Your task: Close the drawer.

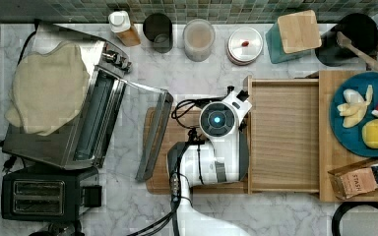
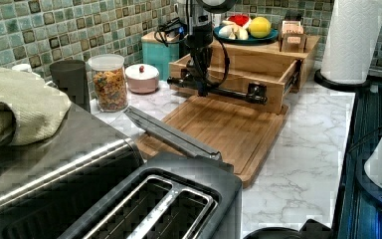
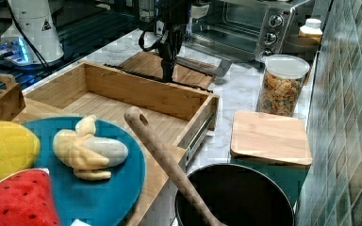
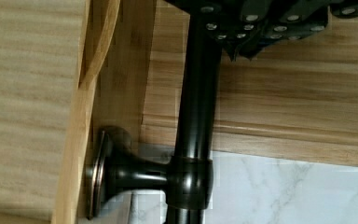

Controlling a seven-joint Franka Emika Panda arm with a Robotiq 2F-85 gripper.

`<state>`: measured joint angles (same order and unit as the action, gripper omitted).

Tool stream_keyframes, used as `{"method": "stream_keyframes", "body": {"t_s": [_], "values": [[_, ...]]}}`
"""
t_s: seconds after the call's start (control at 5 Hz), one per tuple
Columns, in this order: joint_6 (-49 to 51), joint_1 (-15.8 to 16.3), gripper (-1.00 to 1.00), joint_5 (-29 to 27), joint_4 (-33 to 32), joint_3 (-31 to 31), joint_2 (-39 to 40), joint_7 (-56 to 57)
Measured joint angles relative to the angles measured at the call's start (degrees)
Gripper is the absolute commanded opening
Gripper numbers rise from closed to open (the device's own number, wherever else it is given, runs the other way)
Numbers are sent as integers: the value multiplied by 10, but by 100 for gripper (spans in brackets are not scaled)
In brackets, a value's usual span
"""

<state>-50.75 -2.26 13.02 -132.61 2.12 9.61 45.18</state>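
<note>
The dark bar handle (image 4: 196, 116) was seen closest, the end effector (image 4: 256, 28) apparently clamped on it. The drawer (image 1: 284, 135) was pulled out, extending from the end effector towards the top view's right; a push that way was judged needed.

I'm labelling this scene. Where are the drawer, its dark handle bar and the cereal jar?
drawer (image 1: 283, 137), top view, bare grained bottom.
handle bar (image 2: 229, 92), left view, middle of the bar.
cereal jar (image 3: 282, 89), right view, glass side.

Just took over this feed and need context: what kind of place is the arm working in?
Most likely a kitchen counter, possibly a mock-up: marble-look countertop with tiled backsplash, toaster oven, slot toaster, and the pulled-out drawer.
</note>
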Motion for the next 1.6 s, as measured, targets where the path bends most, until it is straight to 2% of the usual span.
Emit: {"method": "stream_keyframes", "body": {"t_s": [0.2, 0.4, 0.6, 1.0, 1.4, 1.6], "values": [[5, -4, -100, -11, 8, 0, 5, 49], [7, -9, -100, -46, 16, 8, 11, 63], [22, -12, -100, -56, 34, 27, 22, 63], [24, -58, -100, -65, 62, 64, 42, 122], [21, -132, -100, -68, 133, 100, 94, 140], [26, -130, -100, -73, 139, 100, 98, 140]]}}
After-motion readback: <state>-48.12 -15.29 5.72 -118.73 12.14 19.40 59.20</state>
